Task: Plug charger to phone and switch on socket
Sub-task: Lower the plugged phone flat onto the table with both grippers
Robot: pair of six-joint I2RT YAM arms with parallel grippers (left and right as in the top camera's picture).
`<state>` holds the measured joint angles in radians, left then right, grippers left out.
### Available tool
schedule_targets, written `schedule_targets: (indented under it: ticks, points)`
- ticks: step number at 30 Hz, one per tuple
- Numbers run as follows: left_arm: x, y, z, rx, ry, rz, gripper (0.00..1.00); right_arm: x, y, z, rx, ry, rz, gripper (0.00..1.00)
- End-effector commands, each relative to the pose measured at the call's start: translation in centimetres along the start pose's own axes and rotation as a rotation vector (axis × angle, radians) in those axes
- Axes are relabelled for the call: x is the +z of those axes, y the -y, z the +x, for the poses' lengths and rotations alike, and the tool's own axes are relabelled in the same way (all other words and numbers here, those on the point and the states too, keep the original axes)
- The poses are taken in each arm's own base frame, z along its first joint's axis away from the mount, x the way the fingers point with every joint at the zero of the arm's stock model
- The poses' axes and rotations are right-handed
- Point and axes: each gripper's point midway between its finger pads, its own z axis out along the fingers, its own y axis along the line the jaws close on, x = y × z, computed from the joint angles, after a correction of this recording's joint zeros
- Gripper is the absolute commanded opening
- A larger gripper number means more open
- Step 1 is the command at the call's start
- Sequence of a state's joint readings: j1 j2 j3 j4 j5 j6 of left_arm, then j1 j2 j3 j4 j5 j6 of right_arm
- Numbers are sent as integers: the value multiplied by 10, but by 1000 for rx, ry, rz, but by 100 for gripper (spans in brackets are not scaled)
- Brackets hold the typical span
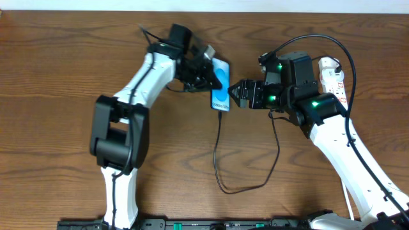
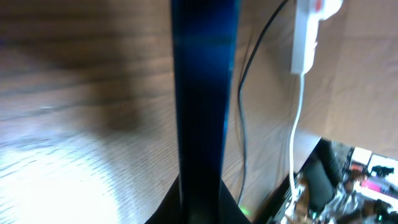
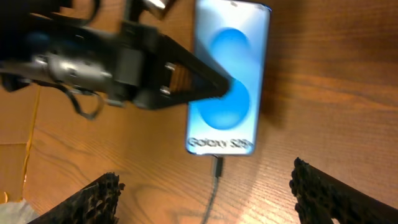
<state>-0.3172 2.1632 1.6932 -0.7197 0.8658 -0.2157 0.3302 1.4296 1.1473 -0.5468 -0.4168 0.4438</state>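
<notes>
While left jaws grip phone (image 3: 233, 56), charger (image 3: 216, 167) fills its port.

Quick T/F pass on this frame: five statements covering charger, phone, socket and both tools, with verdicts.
1. The charger is seated in the bottom edge of the phone. True.
2. The right tool is shut on the charger. False: its fingers are spread wide with nothing between them, and it points at the phone from the side.
3. The phone's screen is dark. False: it is lit blue and shows "Galaxy" text.
4. The socket lies on the right arm's side of the table, apart from the phone. True.
5. The left tool hovers over bare table, away from the phone. False: it is on the phone, one finger across the screen.
</notes>
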Motion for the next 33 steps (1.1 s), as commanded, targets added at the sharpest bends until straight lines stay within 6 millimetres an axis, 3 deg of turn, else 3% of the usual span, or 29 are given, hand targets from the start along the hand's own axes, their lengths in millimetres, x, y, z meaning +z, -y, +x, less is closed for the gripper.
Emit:
schedule_targets:
  ticks: [1,11,33]
  points:
    - [13,8,6,41,-39,37,7,-5,0,-7,13,24,15,87]
    - [41,-15,15,-1,-97,8,7,-4,1,-7,13,22,18,89]
    - [45,-31,17,-15,-101,-66,7,-4,5,-8,15,30,39,91]
